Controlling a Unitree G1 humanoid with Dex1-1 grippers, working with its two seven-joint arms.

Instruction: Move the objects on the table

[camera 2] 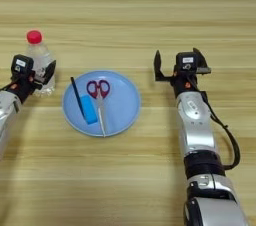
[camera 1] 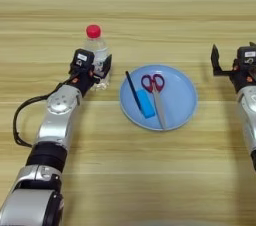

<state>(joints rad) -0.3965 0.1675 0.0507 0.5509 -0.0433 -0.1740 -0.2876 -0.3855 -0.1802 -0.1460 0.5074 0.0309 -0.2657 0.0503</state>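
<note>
Left eye view: left pincer (camera 1: 98, 68) grips the upright bottle (camera 1: 97, 50) on the desk (camera 1: 150, 10), left of the plate (camera 1: 182, 95) holding scissors (camera 1: 156, 95), stick (camera 1: 133, 91), block (camera 1: 146, 104); right eye view: right pincer (camera 2: 179, 63) open, right of plate.

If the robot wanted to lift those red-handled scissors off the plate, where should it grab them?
Probably from straight above, across the closed blades just below the red handles. The scissors lie flat on the blue plate, handles away from the robot. The blue block sits close on their left, so the right end effector, open and unobstructed, seems better placed.
</note>
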